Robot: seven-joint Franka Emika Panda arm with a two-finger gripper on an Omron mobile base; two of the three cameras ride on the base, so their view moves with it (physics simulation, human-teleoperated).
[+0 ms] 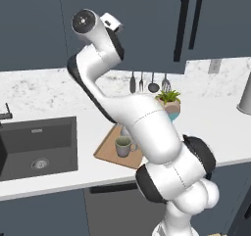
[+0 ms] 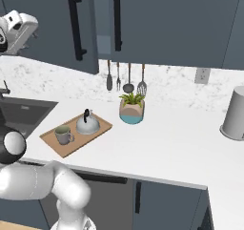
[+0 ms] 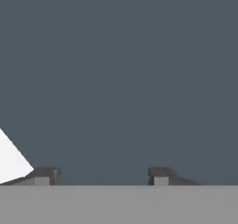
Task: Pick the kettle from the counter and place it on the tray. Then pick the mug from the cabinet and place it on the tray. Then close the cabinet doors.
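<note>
Both the kettle [image 2: 88, 124] and the mug [image 2: 62, 135] sit on the tray [image 2: 52, 143], left of the plant pot [image 2: 131, 110] on the counter [image 2: 181, 143]. Raised before slate-blue cabinet doors [image 3: 121, 79], the gripper [image 3: 101, 175] has its fingers spread apart, holding nothing.

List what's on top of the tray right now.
On the tray stand the mug and the kettle, side by side. In the left base view the arm covers the kettle.
</note>
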